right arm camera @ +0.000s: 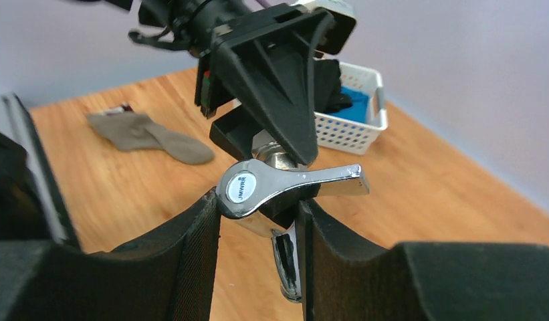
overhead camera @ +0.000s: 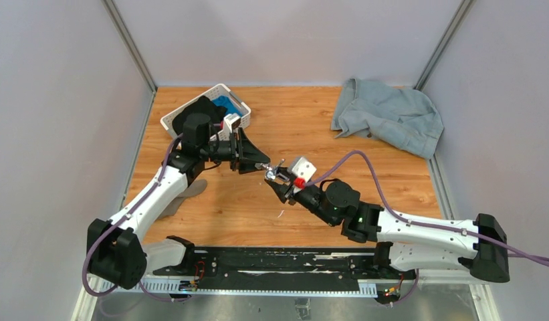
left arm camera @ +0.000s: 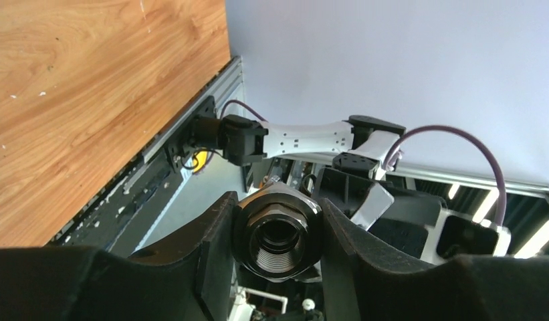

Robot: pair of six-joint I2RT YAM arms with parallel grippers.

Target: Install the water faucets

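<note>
Above the middle of the wooden table the two grippers meet tip to tip. My left gripper (overhead camera: 260, 164) is shut on the grey threaded nut-like fitting (left arm camera: 277, 231), whose open threaded bore faces the left wrist camera between the two black fingers. My right gripper (overhead camera: 277, 182) is shut on the shiny chrome tap (right arm camera: 285, 186), its lever handle lying across the fingertips and its spout (right arm camera: 289, 264) hanging down between them. In the right wrist view the tap's far end reaches the fitting (right arm camera: 266, 143) inside the left gripper (right arm camera: 275, 100). From above, the water faucets (overhead camera: 274, 171) show as a small silver glint.
A white basket (overhead camera: 237, 112) with blue and black items stands at the back left. A grey-blue cloth (overhead camera: 388, 117) lies at the back right. A grey sock (overhead camera: 184, 197) lies under the left arm. A black rail (overhead camera: 271, 267) runs along the near edge.
</note>
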